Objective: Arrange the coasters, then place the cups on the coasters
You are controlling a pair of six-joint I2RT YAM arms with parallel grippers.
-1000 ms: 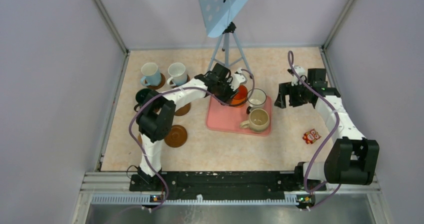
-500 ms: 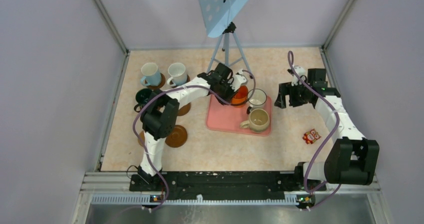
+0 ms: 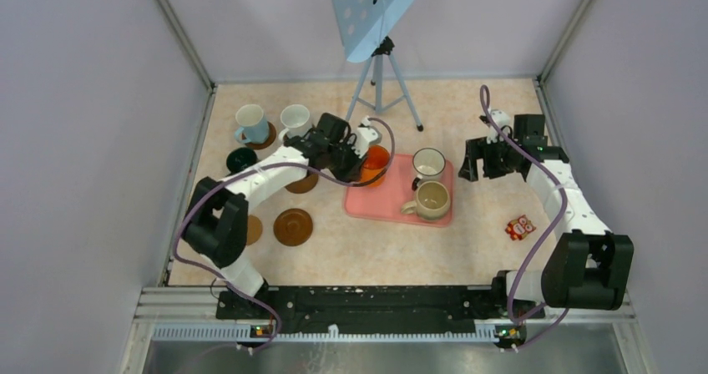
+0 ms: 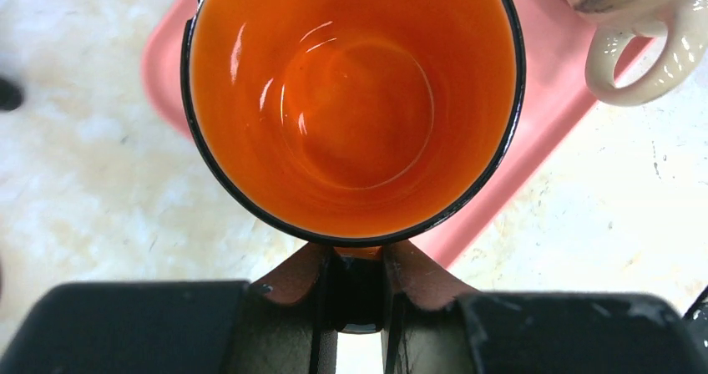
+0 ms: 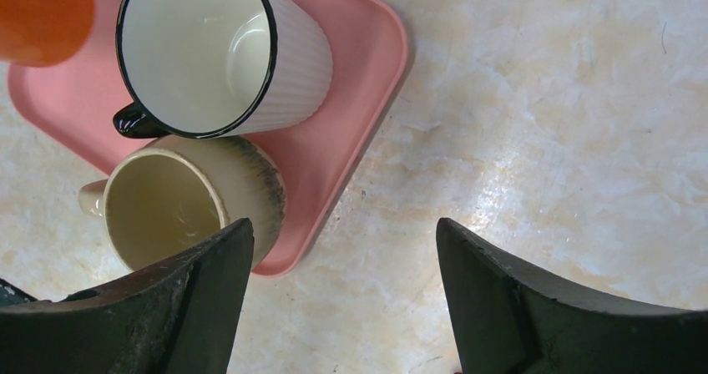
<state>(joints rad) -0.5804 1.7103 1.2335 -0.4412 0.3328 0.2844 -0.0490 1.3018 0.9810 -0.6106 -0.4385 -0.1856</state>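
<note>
**Orange mug held by its handle; free coaster lies left and nearer**

Your left gripper [image 4: 356,265] is pinching the handle of the orange mug [image 4: 351,107], which is at the left edge of the pink tray [image 3: 392,203]. The free brown coaster [image 3: 294,226] lies to the left and nearer, so the left arm is the closer one. Your right gripper [image 5: 342,232] stands spread and holds nothing, right of the tray. I can read no writing anywhere.
</note>
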